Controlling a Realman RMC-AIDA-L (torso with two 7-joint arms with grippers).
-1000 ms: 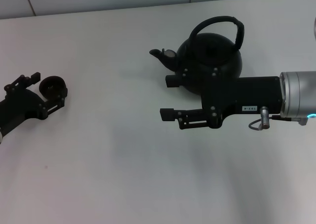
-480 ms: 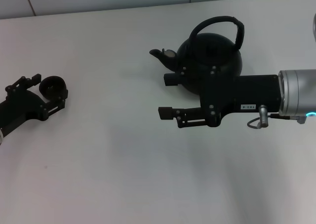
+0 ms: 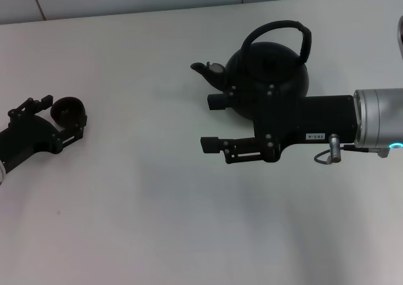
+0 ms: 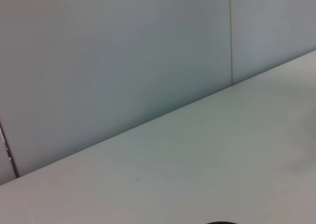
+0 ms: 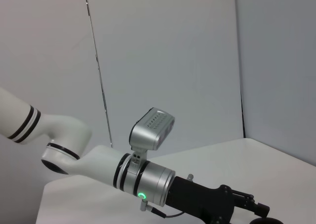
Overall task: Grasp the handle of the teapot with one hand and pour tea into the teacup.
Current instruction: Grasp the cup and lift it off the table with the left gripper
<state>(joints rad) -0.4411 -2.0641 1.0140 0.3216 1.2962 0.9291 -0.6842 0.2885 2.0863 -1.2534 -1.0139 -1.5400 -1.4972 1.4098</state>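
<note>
The matte-black teapot (image 3: 271, 68) stands at the back of the white table, its spout pointing left and its arched handle (image 3: 277, 26) upright and free. My right gripper (image 3: 213, 122) is open in front of the pot, below the spout. One finger overlaps the pot's lower body and nothing lies between the fingers. The small dark teacup (image 3: 67, 109) sits at the far left. My left gripper (image 3: 62, 116) is open, with a finger on either side of the cup. The right wrist view shows the left arm and the left gripper (image 5: 247, 204). No tea shows.
The white table (image 3: 145, 209) stretches bare between cup and teapot and toward the front. A grey panelled wall (image 4: 123, 51) runs along the table's back edge. The left wrist view shows only wall, tabletop and a dark sliver at its lower edge.
My right gripper has drifted slightly left in front of the teapot, staying open. The left gripper and the cup have barely moved.
</note>
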